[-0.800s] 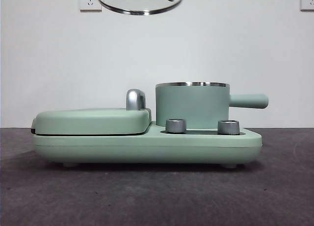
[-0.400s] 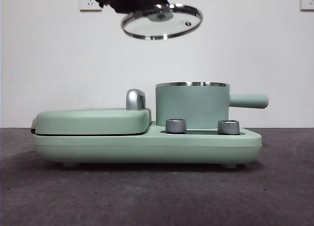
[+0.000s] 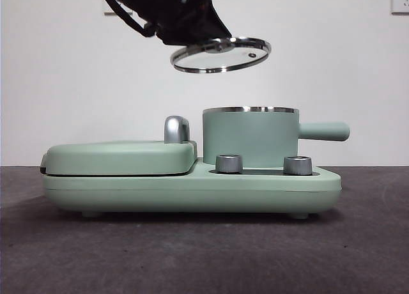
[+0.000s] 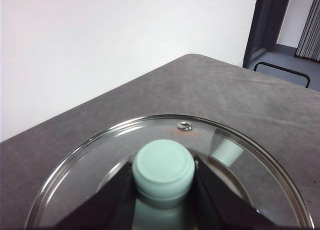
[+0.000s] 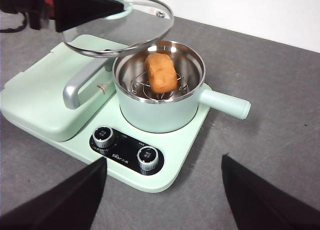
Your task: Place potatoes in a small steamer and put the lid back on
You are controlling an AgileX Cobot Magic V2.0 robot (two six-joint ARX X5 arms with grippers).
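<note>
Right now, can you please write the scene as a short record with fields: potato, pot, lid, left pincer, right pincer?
potato: on the steel rack inside the pot
pot: uncovered, on the green cooker, handle pointing away from the flat griddle lid
lid: in the air, tilted, above the pot and toward the griddle side
left pincer: shut on the lid's knob
right pincer: open, holding nothing, back from the cooker
</note>
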